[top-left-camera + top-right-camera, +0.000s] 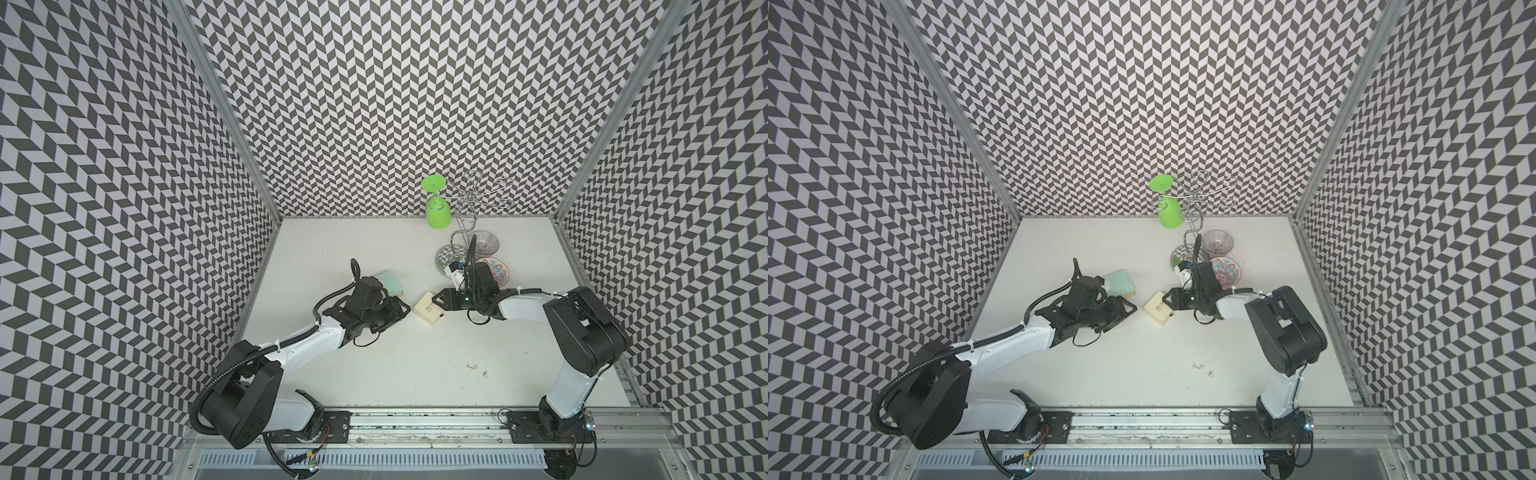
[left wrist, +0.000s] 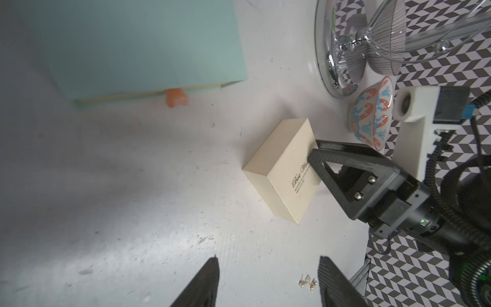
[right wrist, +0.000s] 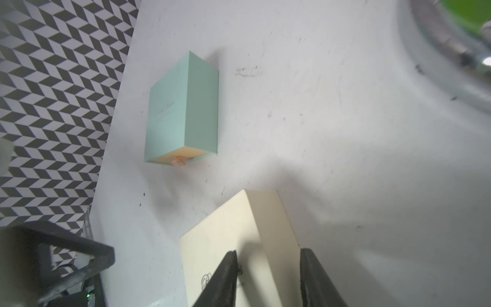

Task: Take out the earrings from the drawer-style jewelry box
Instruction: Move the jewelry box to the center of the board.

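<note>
near the cream box (image 1: 428, 314) stand patterned bowls (image 1: 494, 269).

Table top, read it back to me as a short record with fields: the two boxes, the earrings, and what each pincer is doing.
cream box: lying flat, mid table
mint box: beside the left wrist, orange pull tab on one end
earrings: loose on the table, outside both boxes, toward the front
left pincer: open, empty, over bare table
right pincer: part shut, straddling the cream box's edge; contact unclear
back right: wire rack holding a green glass
</note>
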Robot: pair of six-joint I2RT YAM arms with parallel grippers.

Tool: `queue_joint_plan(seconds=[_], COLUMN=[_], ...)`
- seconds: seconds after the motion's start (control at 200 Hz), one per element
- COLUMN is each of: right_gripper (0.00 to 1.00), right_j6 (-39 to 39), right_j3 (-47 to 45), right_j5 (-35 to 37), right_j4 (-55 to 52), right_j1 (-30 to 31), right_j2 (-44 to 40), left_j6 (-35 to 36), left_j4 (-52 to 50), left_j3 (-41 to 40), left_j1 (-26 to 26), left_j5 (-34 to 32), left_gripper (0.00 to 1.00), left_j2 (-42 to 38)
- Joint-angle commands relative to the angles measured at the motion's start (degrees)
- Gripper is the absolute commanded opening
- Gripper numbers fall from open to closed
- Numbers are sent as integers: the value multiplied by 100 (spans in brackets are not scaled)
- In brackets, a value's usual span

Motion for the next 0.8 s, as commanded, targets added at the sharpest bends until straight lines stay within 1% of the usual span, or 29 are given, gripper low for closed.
queue_joint_plan(seconds=[0.0, 0.145, 0.225, 0.3, 0.386, 0.481, 0.611, 0.691, 0.796], right_gripper=[39, 39, 39, 39, 38, 39, 43, 45, 44], right_j6=[339, 859, 1194, 1599, 2025, 2068, 1906, 1862, 1842], right_j3=[-280, -440, -476, -591, -745, -689, -625, -644, -791], right_j5=[127, 362, 761, 1064, 1210, 1496, 1946, 2281, 2540], right_j4=[168, 400, 309, 350, 514, 268, -360, -927, -1637], right_j1=[266, 808, 1108, 1275, 1410, 1494, 1494, 1494, 1560], right_j2=[-144, -251, -337, -510, -704, -990, -1616, -1980, -2363], left_j6=[-204, -475, -536, -599, -741, -1082, -1571, -1663, -1699], left_j4=[-296, -169, -151, -265, -530, -658, -368, -356, -267], left_j3=[-151, -461, -534, -548, -602, -784, -1011, -912, -738], left_j1=[106, 166, 175, 175, 175, 175, 102, -27, -179], left_j5=[-60, 46, 79, 124, 133, 260, 528, 520, 577], left_gripper=[61, 62, 62, 61, 60, 58, 57, 59, 59], left_j2=[-259, -514, -573, -591, -660, -788, -853, -769, -500])
